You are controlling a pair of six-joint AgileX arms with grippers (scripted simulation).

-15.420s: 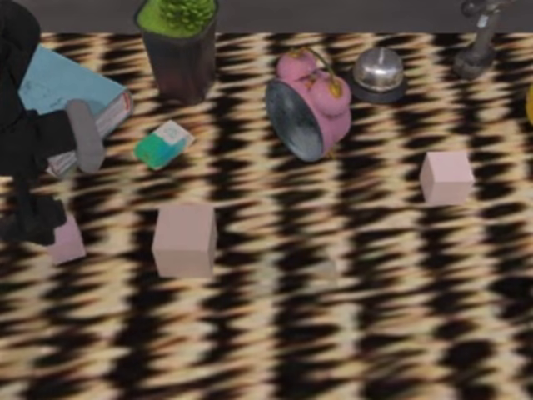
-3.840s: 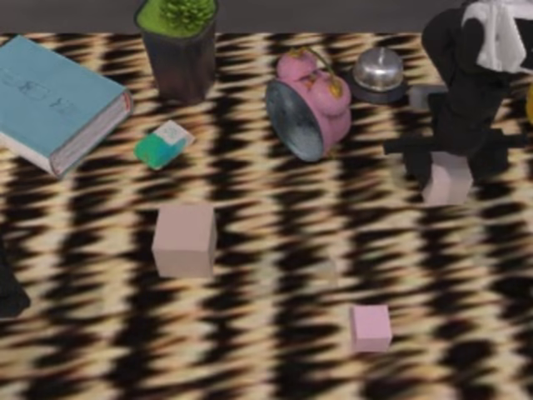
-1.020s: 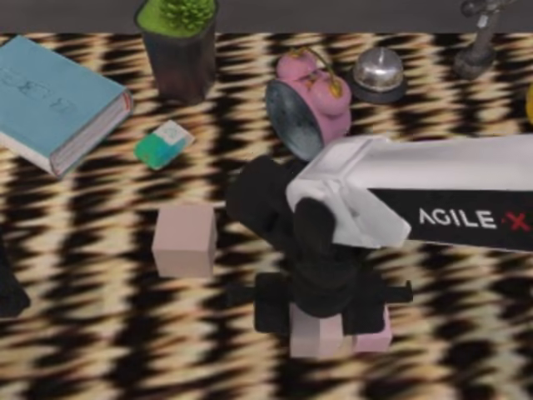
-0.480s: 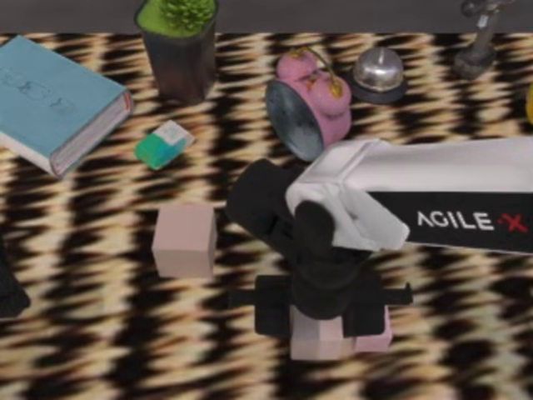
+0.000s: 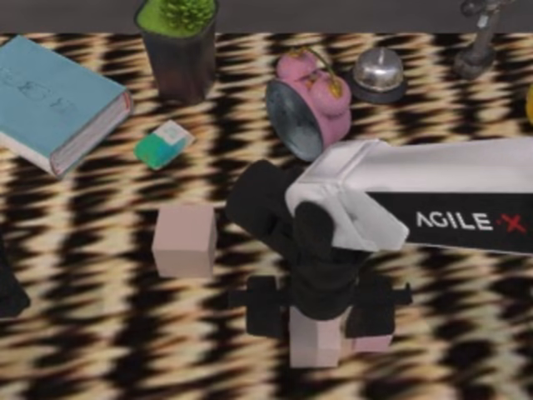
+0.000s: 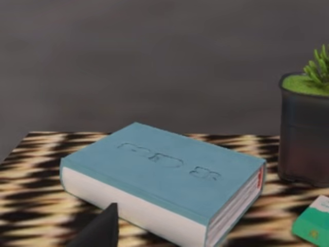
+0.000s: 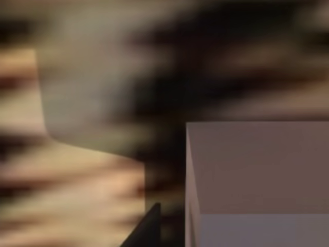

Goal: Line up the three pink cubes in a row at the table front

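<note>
My right gripper hangs over the table's front middle, open. Its two black fingers stand apart on either side of the medium pale pink cube, which rests on the zebra-patterned table. In the right wrist view a gap shows between one fingertip and this cube. The small brighter pink cube sits right beside it, mostly hidden under the right-hand finger. The large dusty pink cube stands alone farther left and back. My left gripper is parked at the left edge.
A blue book lies at the back left, with a potted plant and a teal-and-white block near it. A pink alarm clock and a silver bell stand at the back middle.
The right gripper's fingers have spread apart, letting go of the medium cube next to the small one. Before that the right arm carried this cube from the back right to the front.
</note>
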